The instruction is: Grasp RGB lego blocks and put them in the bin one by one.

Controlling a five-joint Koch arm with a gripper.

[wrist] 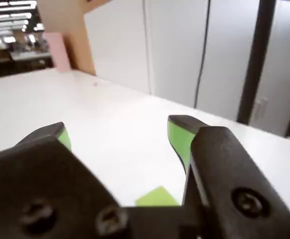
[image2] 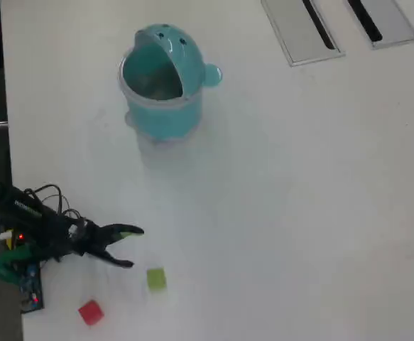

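The pincer (image2: 130,247) hangs with its jaws apart and empty over the bench (image2: 299,213). In the overhead view the yellow-green block (image2: 156,278) lies just beyond its tips, lower right. The red block (image2: 90,312) sits farther down, and the bin (image2: 162,85) is well apart, up the frame.

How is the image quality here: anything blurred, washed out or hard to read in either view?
Wrist view: the claw fills the foreground, soft-focused and dark; the white table is bright and nearly featureless. Overhead view: even lighting, mildly soft, faint shadow beside the bin; the yellow-green block and red block read clearly; no blue block visible.
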